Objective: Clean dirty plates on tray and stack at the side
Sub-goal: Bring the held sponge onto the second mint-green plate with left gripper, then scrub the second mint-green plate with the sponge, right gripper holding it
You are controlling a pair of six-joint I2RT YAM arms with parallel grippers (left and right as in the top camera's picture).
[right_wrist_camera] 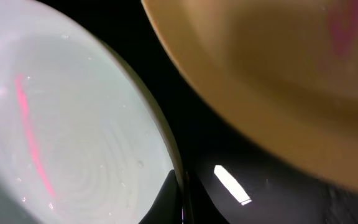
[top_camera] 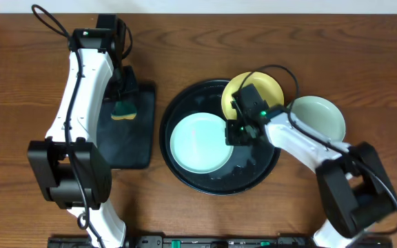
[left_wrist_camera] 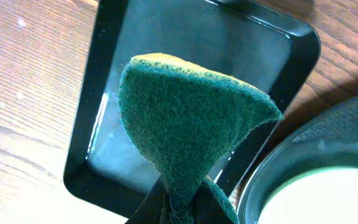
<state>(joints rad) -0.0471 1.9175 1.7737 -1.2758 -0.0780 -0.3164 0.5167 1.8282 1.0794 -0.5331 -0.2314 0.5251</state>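
- Wooden table (top_camera: 185,41): round tray (top_camera: 243,180) holds a mint plate (top_camera: 195,143), yellow plate (top_camera: 271,88) at 1 o'clock.
- Left gripper (left_wrist_camera: 182,208) pinches sponge (left_wrist_camera: 191,118) over rectangular tray (top_camera: 126,148).
- Right gripper (top_camera: 243,124): closed.

A brown wood-grain table (top_camera: 12,83) fills the view, evenly lit.
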